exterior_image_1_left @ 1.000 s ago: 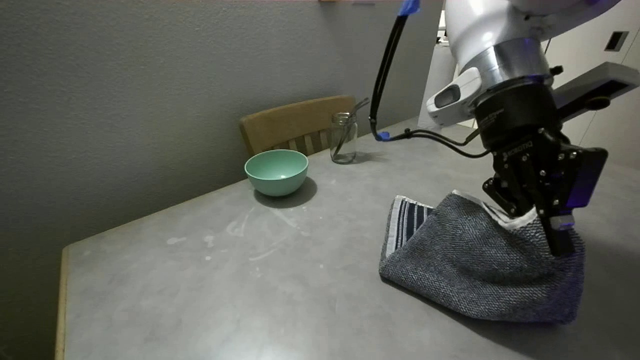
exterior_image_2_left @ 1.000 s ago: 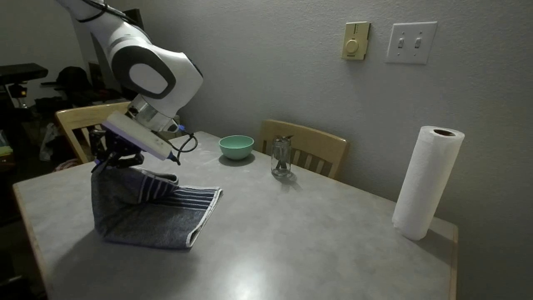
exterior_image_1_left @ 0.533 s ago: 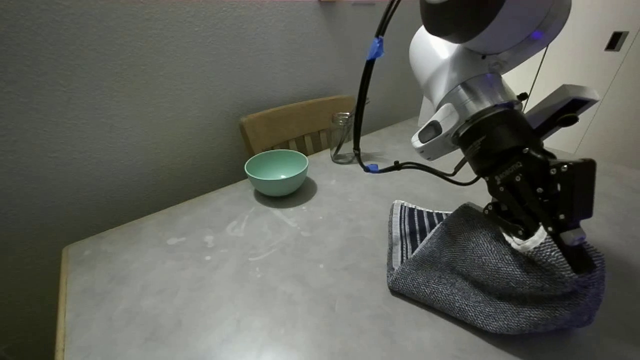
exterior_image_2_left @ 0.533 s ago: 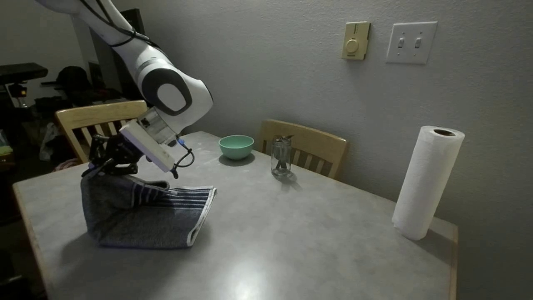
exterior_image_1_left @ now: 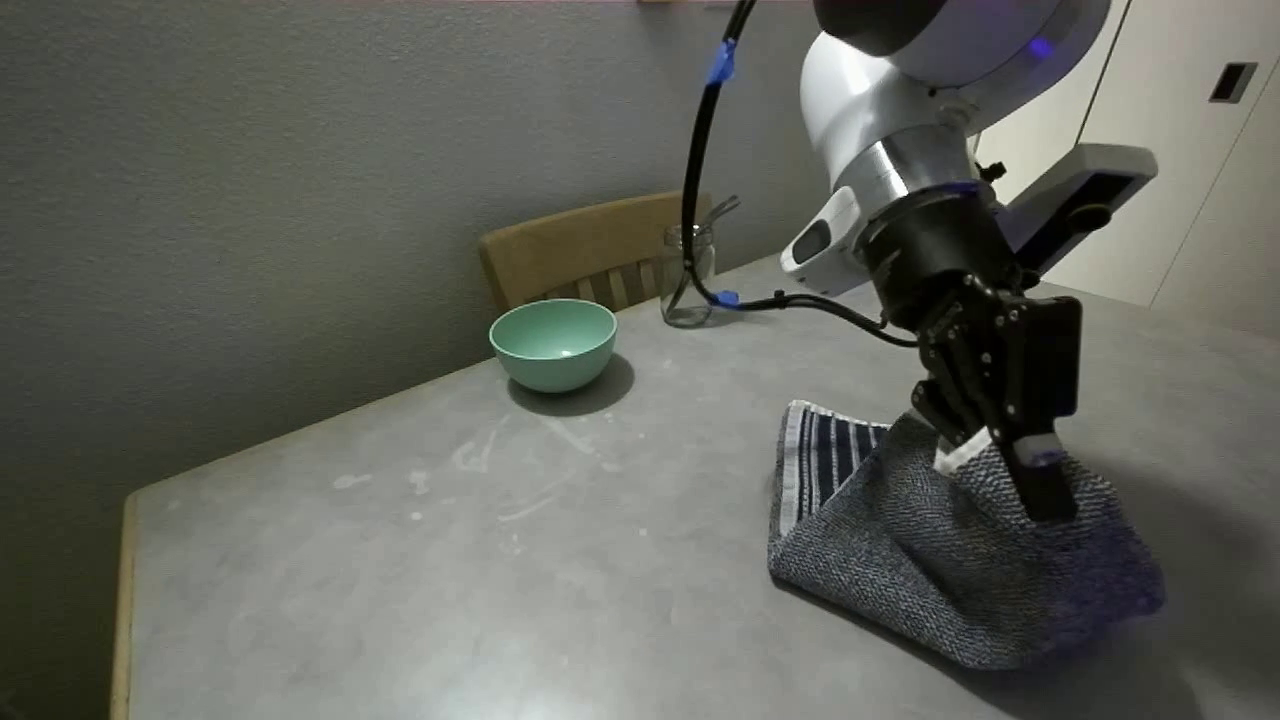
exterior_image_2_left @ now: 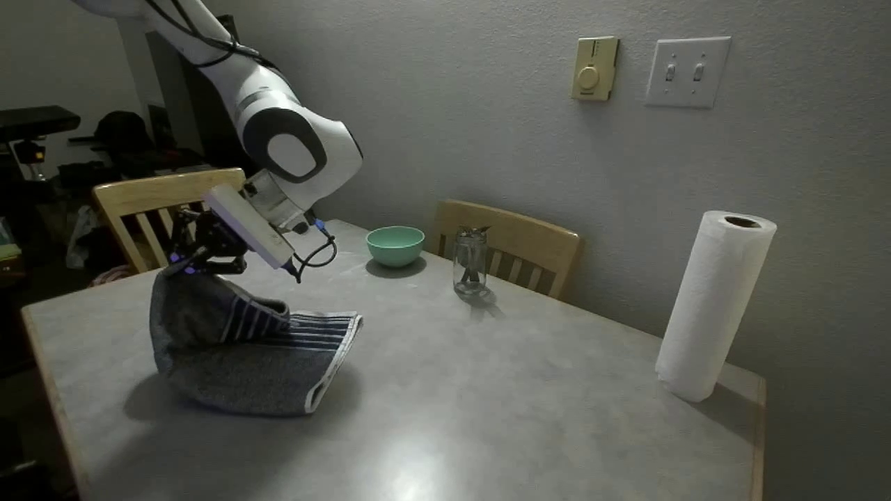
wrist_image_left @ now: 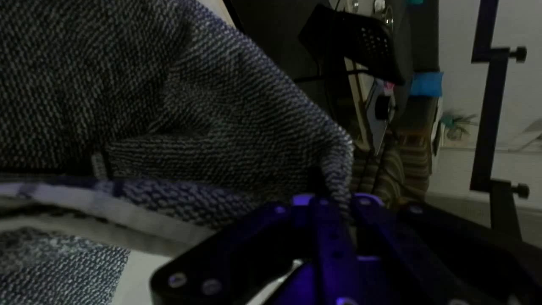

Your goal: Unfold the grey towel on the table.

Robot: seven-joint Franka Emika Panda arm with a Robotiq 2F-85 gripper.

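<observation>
Pinching the grey towel [exterior_image_1_left: 950,570], the gripper [wrist_image_left: 334,205] hides part of it. Near the teal bowl [exterior_image_1_left: 553,370], a glass jar [exterior_image_1_left: 670,275], partly behind a cable [exterior_image_1_left: 699,145], holds thin, indistinct items [exterior_image_1_left: 721,209].

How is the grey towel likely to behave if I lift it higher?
Probably floppy: the grey towel sags in soft folds below the pincer, which pinches its top. Likely not very slippery, since the weave looks coarse. Its striped upper fold may swing or unroll, as it curls loosely above the lower layer.
</observation>
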